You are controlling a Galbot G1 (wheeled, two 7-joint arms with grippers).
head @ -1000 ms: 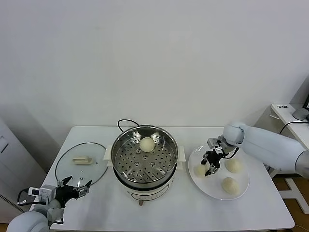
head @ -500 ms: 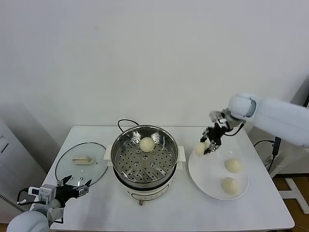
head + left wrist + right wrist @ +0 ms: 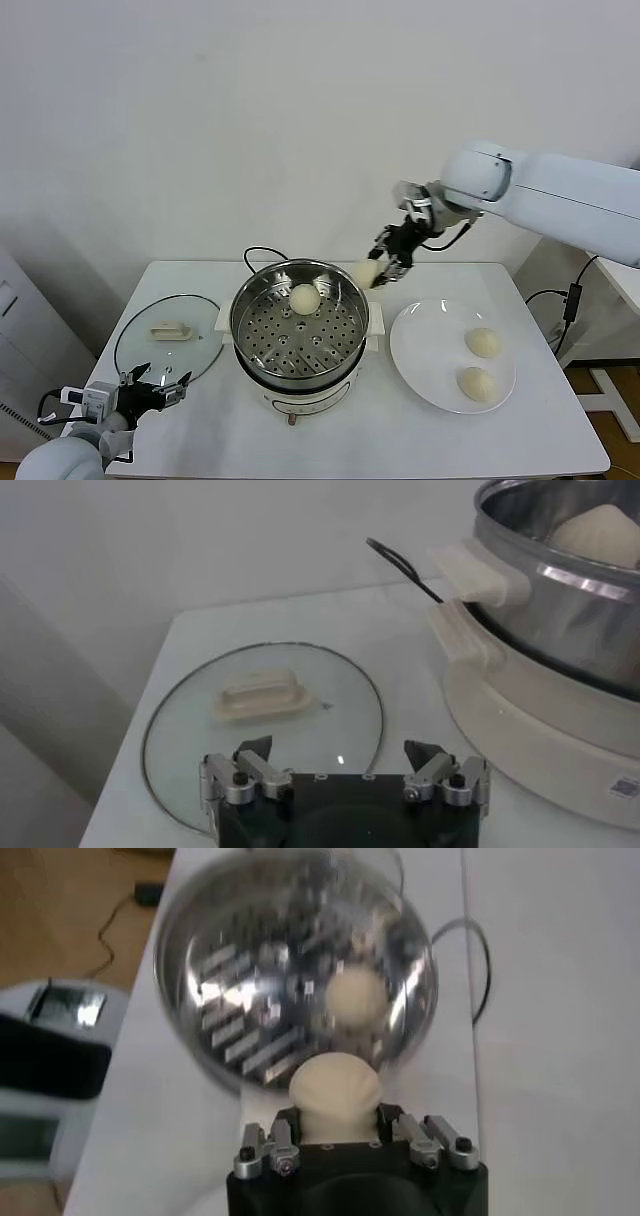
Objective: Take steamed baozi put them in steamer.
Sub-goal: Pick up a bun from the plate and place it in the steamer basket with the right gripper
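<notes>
While my right end effector hangs in the air just beside the steamer's right rim, it is clamped on a steamed baozi, which sits between the fingers at their tips. The bun is round, so I see no long axis. Another baozi lies in the steamer, two on the plate. My left end effector waits open at the bench's front left edge by the glass lid.
</notes>
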